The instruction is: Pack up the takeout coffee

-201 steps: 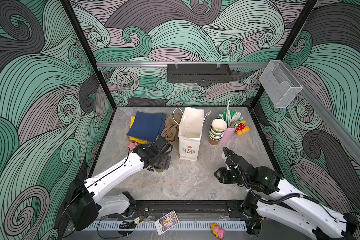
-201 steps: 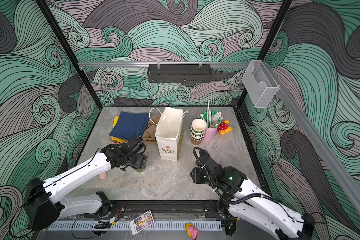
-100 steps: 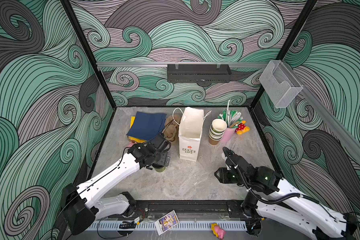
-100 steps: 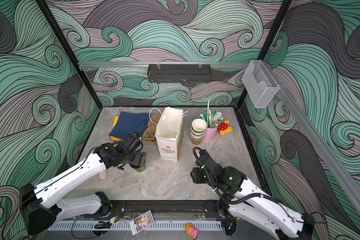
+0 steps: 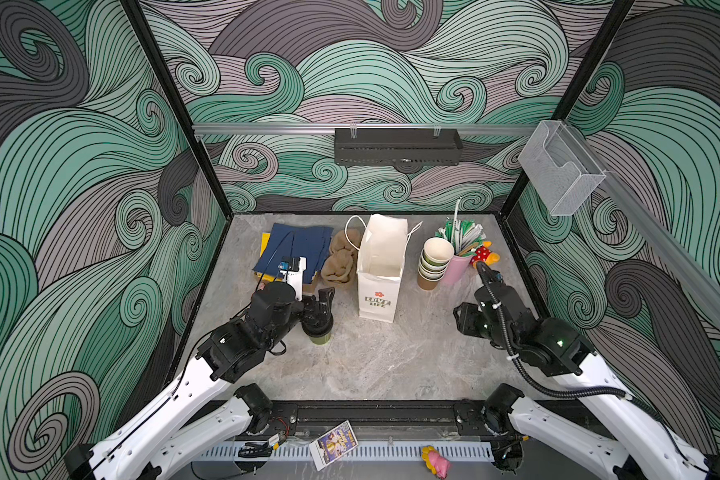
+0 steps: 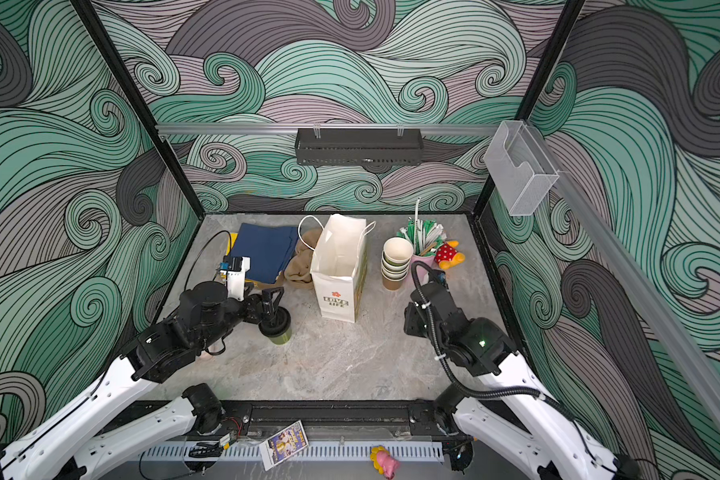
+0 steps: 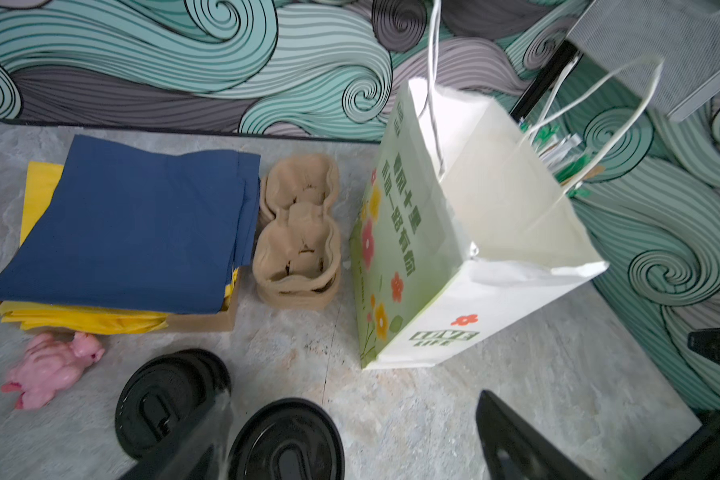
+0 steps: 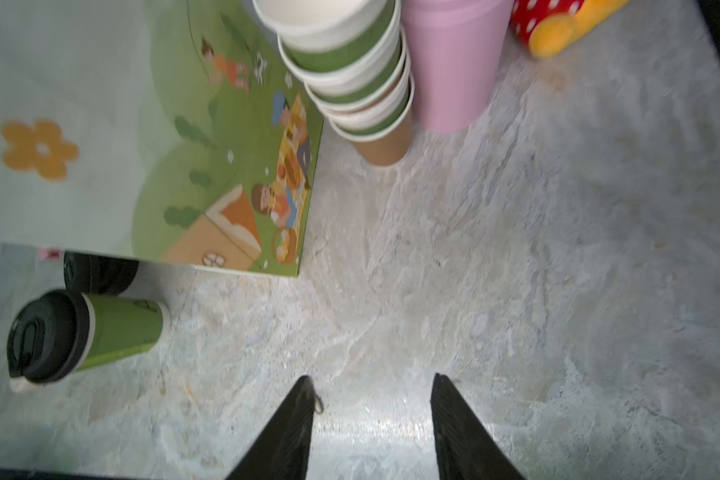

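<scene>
A takeout coffee cup (image 5: 319,337) (image 8: 117,328), green with a black sip lid (image 7: 285,440), stands upright on the table left of the white paper bag (image 5: 381,270). My left gripper (image 5: 319,309) (image 7: 350,419) is open well above it, its fingers standing wide apart. Loose black lids (image 7: 163,399) are stacked beside the cup. More empty green cups (image 5: 433,262) (image 8: 350,70) are nested in a stack right of the bag. My right gripper (image 8: 371,388) (image 5: 462,318) hangs open over bare table with nothing between its fingers.
Brown pulp carriers (image 7: 298,232) and a pile of blue and yellow napkins (image 7: 134,224) lie behind the left gripper. A pink toy (image 7: 51,368) lies near the lids. A pink cup of straws (image 5: 458,266) and a red-and-yellow toy (image 5: 485,255) sit at the back right.
The left arm has shifted its pose and turned its wrist while the gripper stays open over the lidded cup. The right arm has moved up and to the right.
</scene>
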